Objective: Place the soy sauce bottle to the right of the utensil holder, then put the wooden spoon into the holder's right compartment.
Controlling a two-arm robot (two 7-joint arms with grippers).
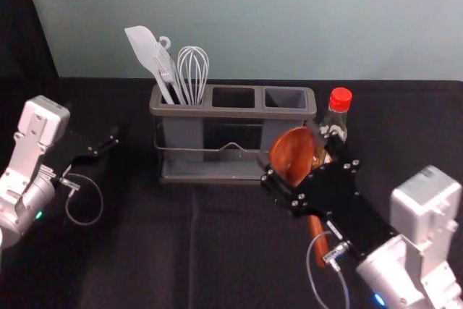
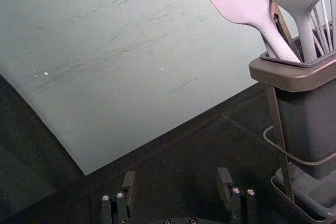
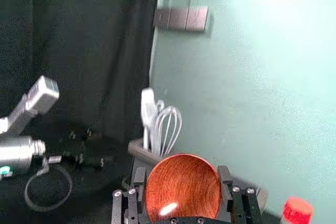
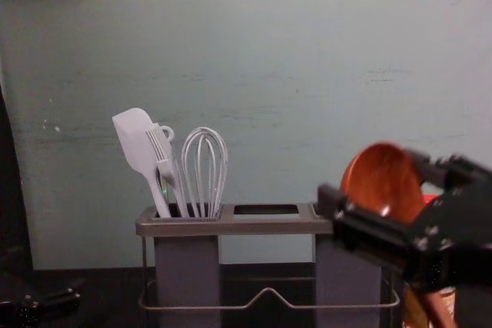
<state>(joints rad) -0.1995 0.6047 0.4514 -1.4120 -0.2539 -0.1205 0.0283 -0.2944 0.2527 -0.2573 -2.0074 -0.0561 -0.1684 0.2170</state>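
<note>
A wooden spoon (image 1: pixel 291 154), bowl up and handle slanting down toward the desk's near edge, is held aloft by the right gripper (image 1: pixel 309 169), its fingers spread wide and pressed to either side of the bowl, near the right end of the utensil holder (image 1: pixel 239 113). The soy sauce bottle (image 1: pixel 336 121) (the one in the red cap) stands upright on the desk (image 1: pixel 145 251), just right of the holder. A spatula (image 1: pixel 145 47), a brush (image 1: pixel 166 67) and a whisk (image 1: pixel 193 66) share the left compartment. The left gripper (image 1: pixel 107 145) waits near the desk's left side, fingers wide apart, grasping nothing.
</note>
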